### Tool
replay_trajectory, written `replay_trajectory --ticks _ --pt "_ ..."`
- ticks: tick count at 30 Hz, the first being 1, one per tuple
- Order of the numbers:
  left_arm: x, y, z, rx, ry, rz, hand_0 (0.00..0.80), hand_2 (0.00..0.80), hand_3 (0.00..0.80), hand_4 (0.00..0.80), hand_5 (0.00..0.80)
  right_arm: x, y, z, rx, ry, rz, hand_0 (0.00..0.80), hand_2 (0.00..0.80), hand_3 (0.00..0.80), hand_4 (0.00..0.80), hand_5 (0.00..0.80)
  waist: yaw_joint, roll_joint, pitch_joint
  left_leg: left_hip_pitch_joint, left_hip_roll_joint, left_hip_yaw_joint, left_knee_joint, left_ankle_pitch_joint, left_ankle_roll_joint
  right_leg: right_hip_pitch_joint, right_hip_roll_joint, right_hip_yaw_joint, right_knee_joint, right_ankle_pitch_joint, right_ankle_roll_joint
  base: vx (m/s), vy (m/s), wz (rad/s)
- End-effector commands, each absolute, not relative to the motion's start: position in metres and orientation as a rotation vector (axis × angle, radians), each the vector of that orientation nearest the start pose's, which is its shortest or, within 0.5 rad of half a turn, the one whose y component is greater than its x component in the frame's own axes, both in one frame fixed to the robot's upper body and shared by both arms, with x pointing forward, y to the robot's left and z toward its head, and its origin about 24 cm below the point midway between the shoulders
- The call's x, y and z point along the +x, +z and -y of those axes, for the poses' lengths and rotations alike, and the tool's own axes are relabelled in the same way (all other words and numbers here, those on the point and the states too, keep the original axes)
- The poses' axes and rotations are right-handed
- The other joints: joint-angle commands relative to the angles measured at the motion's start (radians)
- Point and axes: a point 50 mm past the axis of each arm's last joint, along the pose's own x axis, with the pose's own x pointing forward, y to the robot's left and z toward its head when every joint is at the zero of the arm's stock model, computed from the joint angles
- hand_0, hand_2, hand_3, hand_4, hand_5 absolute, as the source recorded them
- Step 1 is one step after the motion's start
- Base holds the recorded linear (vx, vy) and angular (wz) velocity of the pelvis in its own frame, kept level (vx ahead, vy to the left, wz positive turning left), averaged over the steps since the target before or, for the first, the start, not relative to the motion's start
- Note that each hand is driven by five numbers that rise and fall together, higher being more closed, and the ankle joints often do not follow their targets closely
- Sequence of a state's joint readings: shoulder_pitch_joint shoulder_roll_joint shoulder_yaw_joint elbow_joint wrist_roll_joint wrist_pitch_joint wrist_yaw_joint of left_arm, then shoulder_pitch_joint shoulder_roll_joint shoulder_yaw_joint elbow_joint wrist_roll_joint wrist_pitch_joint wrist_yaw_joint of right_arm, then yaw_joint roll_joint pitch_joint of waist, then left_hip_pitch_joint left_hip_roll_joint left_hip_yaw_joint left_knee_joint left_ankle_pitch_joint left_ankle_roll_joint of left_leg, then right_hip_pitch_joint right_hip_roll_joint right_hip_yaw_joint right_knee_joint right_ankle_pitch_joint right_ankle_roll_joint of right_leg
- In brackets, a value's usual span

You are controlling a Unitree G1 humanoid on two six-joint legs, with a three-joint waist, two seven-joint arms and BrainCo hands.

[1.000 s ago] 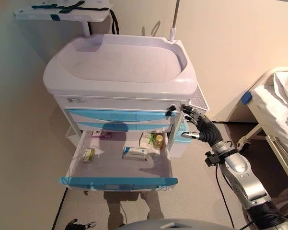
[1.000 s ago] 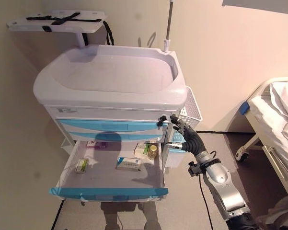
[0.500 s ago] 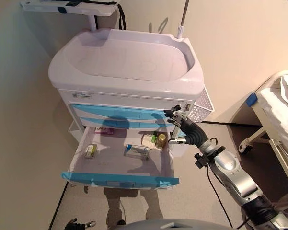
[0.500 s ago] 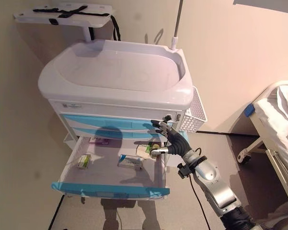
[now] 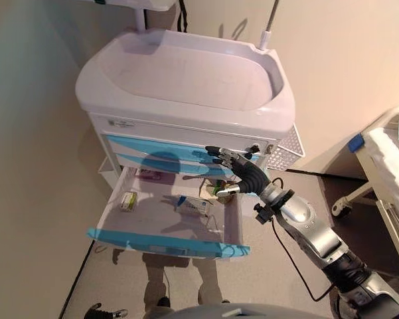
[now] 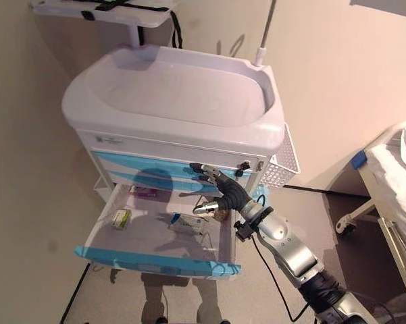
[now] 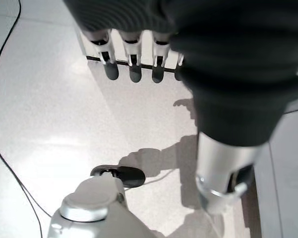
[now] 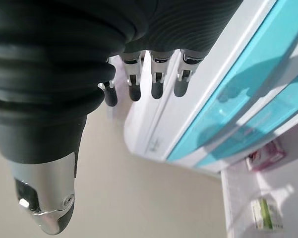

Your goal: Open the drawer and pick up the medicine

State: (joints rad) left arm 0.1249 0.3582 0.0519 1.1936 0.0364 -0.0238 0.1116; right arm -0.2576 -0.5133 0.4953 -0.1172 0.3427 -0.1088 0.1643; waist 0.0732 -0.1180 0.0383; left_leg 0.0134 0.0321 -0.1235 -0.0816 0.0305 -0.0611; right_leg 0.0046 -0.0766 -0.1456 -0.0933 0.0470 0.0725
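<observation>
- The medicine lies in the open drawer point(image 5: 166, 242) of the cart point(image 5: 186, 73): a small amber bottle point(image 6: 221, 214) at the back right corner, a white-and-blue box point(image 5: 194, 205) mid-floor, a small green-white box point(image 5: 127, 201) toward the left wall, and a pinkish packet point(image 5: 149, 175) at the back under the drawer above.
- We judge the drawer step done: the lowest drawer is pulled well out, the two turquoise drawers above it are closed.
- Right hand point(image 5: 238, 174) hovers above the drawer's back right part, fingers straight and spread, thumb apart, holding nothing. The right wrist view confirms this: relaxed fingers point(image 8: 157, 82) with nothing between them, the turquoise drawer fronts and the green-white box showing past them.
- The bottle sits just below and beside the thumb; whether they touch, we cannot tell.
- Step in hand, as we read it: the reach down to grasp a medicine item.
- To do it well, we would lower the hand straight down clear of the drawer's right wall and the drawer front above, centre thumb and fingers on either side of the white-and-blue box, and close only once it is between them. The bottle looks light and could tip.
- Left hand point(image 7: 188, 64) hangs over the floor, fingers loose and empty.
</observation>
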Motion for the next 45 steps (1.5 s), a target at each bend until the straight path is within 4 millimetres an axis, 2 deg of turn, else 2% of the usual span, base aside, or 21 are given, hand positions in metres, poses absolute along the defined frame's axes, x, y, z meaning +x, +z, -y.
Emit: replay_trajectory --ticks 1,4,9,10,11,14,18,25,33,45 --pt "0.059 -0.136 -0.319 0.488 0.351 -1.245 0.000 0.000 0.000 0.000 0.000 0.266 0.131 0.082 -0.213 0.752 0.388 0.000 0.000 0.000 0.000 0.000 0.035 -0.044 0.029 -0.099 -0.060 -0.048 0.009 0.025 0.046 -0.055 -0.021 -0.027 0.046 0.015 0.056 -0.065 -0.021 0.05" --pt "0.064 -0.134 -0.322 0.498 0.357 -1.229 0.000 0.000 0.000 0.000 0.000 0.269 0.134 0.077 -0.222 0.756 0.405 0.000 0.000 0.000 0.000 0.000 0.042 -0.049 0.050 -0.119 -0.060 -0.052 0.010 0.032 0.045 -0.073 -0.019 -0.030 0.046 0.022 0.056 -0.085 -0.027 0.00" --pt "0.084 -0.124 -0.332 0.531 0.392 -1.164 0.000 0.000 0.000 0.000 0.000 0.275 0.144 0.067 -0.251 0.762 0.452 0.000 0.000 0.000 0.000 0.000 0.056 -0.061 0.117 -0.165 -0.059 -0.063 0.016 0.048 0.046 -0.123 -0.016 -0.033 0.066 0.026 0.054 -0.081 -0.019 0.03" --pt "0.095 -0.121 -0.333 0.541 0.398 -1.131 0.000 0.000 0.000 0.000 0.000 0.277 0.150 0.062 -0.269 0.761 0.476 0.000 0.000 0.000 0.000 0.000 0.061 -0.062 0.148 -0.183 -0.063 -0.067 0.026 0.049 0.048 -0.140 -0.018 -0.035 0.089 0.020 0.051 -0.054 -0.010 0.00" --pt "0.095 -0.121 -0.333 0.541 0.399 -1.130 0.000 0.000 0.000 0.000 0.000 0.278 0.150 0.062 -0.269 0.761 0.477 0.000 0.000 0.000 0.000 0.000 0.060 -0.062 0.149 -0.184 -0.063 -0.067 0.028 0.049 0.048 -0.141 -0.019 -0.035 0.091 0.019 0.051 -0.096 -0.012 0.03" --pt "0.113 -0.114 -0.335 0.548 0.421 -1.077 0.000 0.000 0.000 0.000 0.000 0.281 0.156 0.056 -0.290 0.759 0.507 0.000 0.000 0.000 0.000 0.000 0.063 -0.062 0.202 -0.219 -0.067 -0.072 0.056 0.051 0.048 -0.172 -0.024 -0.041 0.119 0.014 0.047 -0.105 -0.011 0.13" --pt "0.132 -0.110 -0.329 0.539 0.417 -1.015 0.000 0.000 0.000 0.000 0.000 0.286 0.161 0.050 -0.313 0.749 0.528 0.000 0.000 0.000 0.000 0.000 0.070 -0.060 0.256 -0.273 -0.078 -0.082 0.119 0.043 0.051 -0.210 -0.031 -0.043 0.164 0.003 0.040 -0.081 -0.012 0.10" --pt "0.152 -0.103 -0.325 0.545 0.415 -0.942 0.000 0.000 0.000 0.000 0.000 0.290 0.172 0.042 -0.381 0.740 0.592 0.000 0.000 0.000 0.000 0.000 0.082 -0.049 0.320 -0.388 -0.099 -0.095 0.239 0.021 0.051 -0.303 -0.048 -0.051 0.263 -0.027 0.028 -0.099 -0.007 0.02" --pt "0.157 -0.102 -0.323 0.555 0.412 -0.921 0.000 0.000 0.000 0.000 0.000 0.295 0.178 0.041 -0.493 0.681 0.655 0.000 0.000 0.000 0.000 0.000 0.090 -0.032 0.336 -0.445 -0.115 -0.123 0.271 0.022 0.055 -0.357 -0.059 -0.068 0.314 -0.047 0.023 -0.051 -0.005 0.15" --pt "0.156 -0.103 -0.321 0.580 0.400 -0.923 0.000 0.000 0.000 0.000 0.000 0.312 0.165 0.043 -0.706 0.546 0.651 0.000 0.000 0.000 0.000 0.000 0.103 -0.013 0.353 -0.438 -0.117 -0.151 0.251 0.035 0.060 -0.362 -0.064 -0.085 0.329 -0.056 0.023 0.000 -0.003 0.06"
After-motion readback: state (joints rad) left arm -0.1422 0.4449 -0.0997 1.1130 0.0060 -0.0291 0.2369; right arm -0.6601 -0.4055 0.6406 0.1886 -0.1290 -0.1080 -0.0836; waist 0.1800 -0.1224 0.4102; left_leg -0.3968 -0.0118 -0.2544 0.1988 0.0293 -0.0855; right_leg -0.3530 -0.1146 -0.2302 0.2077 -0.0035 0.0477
